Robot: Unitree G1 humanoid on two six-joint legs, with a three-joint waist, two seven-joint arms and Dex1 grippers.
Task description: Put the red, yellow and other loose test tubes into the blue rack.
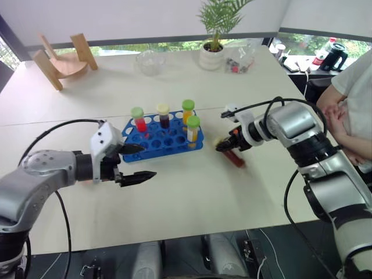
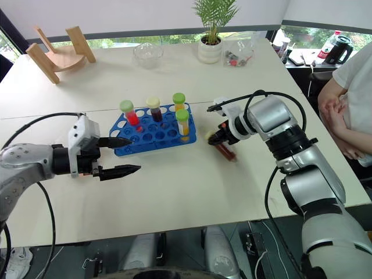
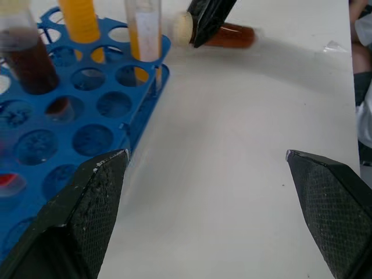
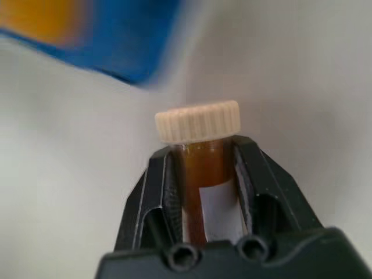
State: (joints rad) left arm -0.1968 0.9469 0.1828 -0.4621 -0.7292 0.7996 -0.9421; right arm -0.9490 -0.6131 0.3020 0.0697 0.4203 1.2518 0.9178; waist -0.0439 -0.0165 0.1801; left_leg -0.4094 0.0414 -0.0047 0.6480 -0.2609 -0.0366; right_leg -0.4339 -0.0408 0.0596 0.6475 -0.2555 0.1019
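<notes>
— While that brown tube (image 4: 203,174) hangs over the counter (image 1: 192,197) just beside the blue rack (image 1: 165,138), where has the right hand (image 1: 228,145) got it?

— Just under the cream cap (image 4: 197,121), with both fingers (image 4: 154,192) shut on the clear barrel. The white label (image 4: 220,209) sits between them. The tube hangs tilted in the grip, cap end toward the rack.

— And the left hand (image 1: 136,163)?

— Spread wide and holding nothing, hovering low by the rack's near corner.

— How do you think the tube will behave?

— Light and stiff, I'd judge, but the smooth round wall looks slippery, so it could roll or slide in a pinch. The grip near the cap seems sensible: the cap's rim gives a stop if it slips down. It is probably breakable, so a hard squeeze is not wise.

— What's already in the rack?

— Four capped tubes stand upright: a red one (image 1: 139,121), a dark one (image 1: 164,116) and two yellow ones (image 1: 188,111) (image 1: 193,129). Plenty of holes are free.

— So what remains?

— As I read it, carrying this tube to the rack, tipping it upright, and lowering its bottom end into a free hole.
</notes>
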